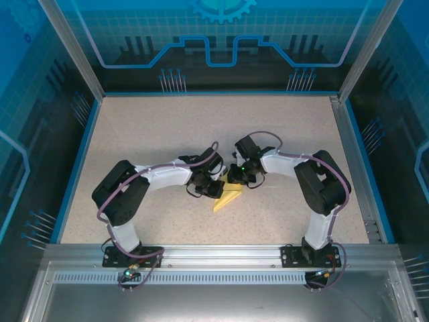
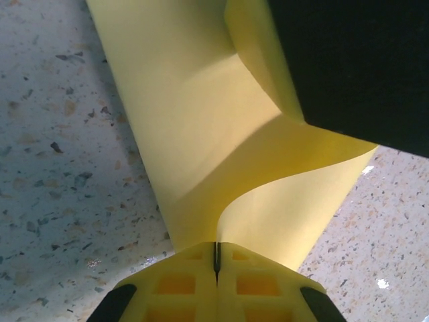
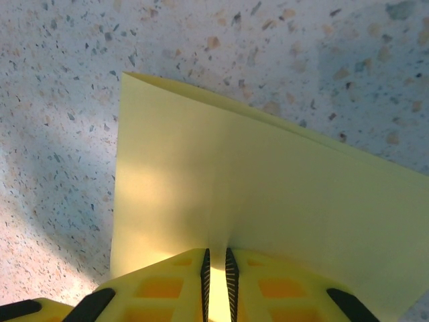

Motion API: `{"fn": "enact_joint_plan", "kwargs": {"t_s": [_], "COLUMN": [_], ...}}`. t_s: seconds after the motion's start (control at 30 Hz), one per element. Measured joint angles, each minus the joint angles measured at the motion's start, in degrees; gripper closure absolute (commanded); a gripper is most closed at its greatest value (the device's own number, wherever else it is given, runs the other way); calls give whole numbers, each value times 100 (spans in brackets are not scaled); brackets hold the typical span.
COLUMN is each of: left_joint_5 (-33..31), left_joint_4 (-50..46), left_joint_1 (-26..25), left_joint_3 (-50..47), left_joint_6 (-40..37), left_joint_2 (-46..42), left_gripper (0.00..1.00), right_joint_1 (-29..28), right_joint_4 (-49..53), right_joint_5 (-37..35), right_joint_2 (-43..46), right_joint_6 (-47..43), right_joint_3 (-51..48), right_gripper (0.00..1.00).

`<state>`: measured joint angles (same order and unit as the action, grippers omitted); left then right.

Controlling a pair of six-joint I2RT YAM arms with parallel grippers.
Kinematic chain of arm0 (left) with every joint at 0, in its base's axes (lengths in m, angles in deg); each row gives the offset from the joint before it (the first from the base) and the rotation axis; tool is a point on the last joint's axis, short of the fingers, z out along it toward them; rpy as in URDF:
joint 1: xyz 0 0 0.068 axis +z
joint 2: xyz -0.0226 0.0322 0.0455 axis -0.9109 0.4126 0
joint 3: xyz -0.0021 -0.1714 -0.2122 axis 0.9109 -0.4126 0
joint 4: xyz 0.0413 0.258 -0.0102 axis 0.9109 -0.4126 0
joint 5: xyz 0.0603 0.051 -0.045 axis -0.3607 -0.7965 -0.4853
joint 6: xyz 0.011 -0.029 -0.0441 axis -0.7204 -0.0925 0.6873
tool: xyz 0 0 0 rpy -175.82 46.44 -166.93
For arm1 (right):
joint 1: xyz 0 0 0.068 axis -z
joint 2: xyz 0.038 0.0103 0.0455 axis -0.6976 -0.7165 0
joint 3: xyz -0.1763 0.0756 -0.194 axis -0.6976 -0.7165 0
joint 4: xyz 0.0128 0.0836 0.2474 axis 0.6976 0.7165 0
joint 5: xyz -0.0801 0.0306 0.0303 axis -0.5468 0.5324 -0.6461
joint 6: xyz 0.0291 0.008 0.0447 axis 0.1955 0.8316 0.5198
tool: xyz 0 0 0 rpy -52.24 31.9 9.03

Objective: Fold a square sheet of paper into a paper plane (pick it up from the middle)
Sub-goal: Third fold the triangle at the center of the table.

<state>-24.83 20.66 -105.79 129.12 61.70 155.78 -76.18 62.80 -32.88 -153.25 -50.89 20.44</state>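
Both arms meet over the middle of the speckled beige bench [image 1: 167, 134], with the pale-yellow square sheet of thin paper [image 1: 226, 198] between them. It is partly folded, and one pointed end lies on the bench toward the near edge.

Step in hand, as I judge it: a fold is being made but is not creased yet. From the left wrist, the sheet [image 2: 201, 134] rises off the bench and curls over in a loose bend, with a soft roll instead of a sharp line.

To do it well:
- Hold the left pinch firm so that the paper cannot slip.
- Carry the lifted flap across until its edge meets the layer below.
- Lower it flat before pressing along the bend.
- Move the two arms together, because a pull apart could tear or skew the sheet.

Left hand [image 2: 216, 251]: clenched tight, the pads meeting on the near edge of the sheet.

Right hand [image 3: 216, 258]: nearly closed, with only a narrow slit between the pads. The sheet [image 3: 255, 194] shows through that slit, so I read it as resting on the paper's face.
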Motion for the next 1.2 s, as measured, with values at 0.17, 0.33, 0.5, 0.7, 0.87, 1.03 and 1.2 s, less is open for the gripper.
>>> {"fn": "enact_joint_plan", "kwargs": {"t_s": [0.17,0.33,0.5,0.7,0.87,1.03,1.2], "left_joint_5": [-22,-46,-46,-44,-44,-46,-57], "left_joint_4": [4,9,9,9,7,4,7], "left_joint_1": [0,0,0,0,4,7,44], "left_joint_3": [-2,-17,-17,-17,-17,-17,-15], "left_joint_6": [2,2,2,4,2,4,4], "left_joint_2": [85,87,87,87,85,39,-72], "left_gripper": [99,98,99,99,99,98,98], "right_joint_1": [0,0,24,164,205,210,210], "right_joint_4": [7,35,48,50,59,188,208], "right_joint_5": [20,15,15,13,-2,-48,-74], "right_joint_2": [59,138,138,136,61,-85,-96], "right_joint_6": [2,0,2,-2,-28,-122,-221], "right_joint_3": [-46,-68,-68,-59,24,133,138], "right_gripper": [80,80,80,81,82,85,85]}}
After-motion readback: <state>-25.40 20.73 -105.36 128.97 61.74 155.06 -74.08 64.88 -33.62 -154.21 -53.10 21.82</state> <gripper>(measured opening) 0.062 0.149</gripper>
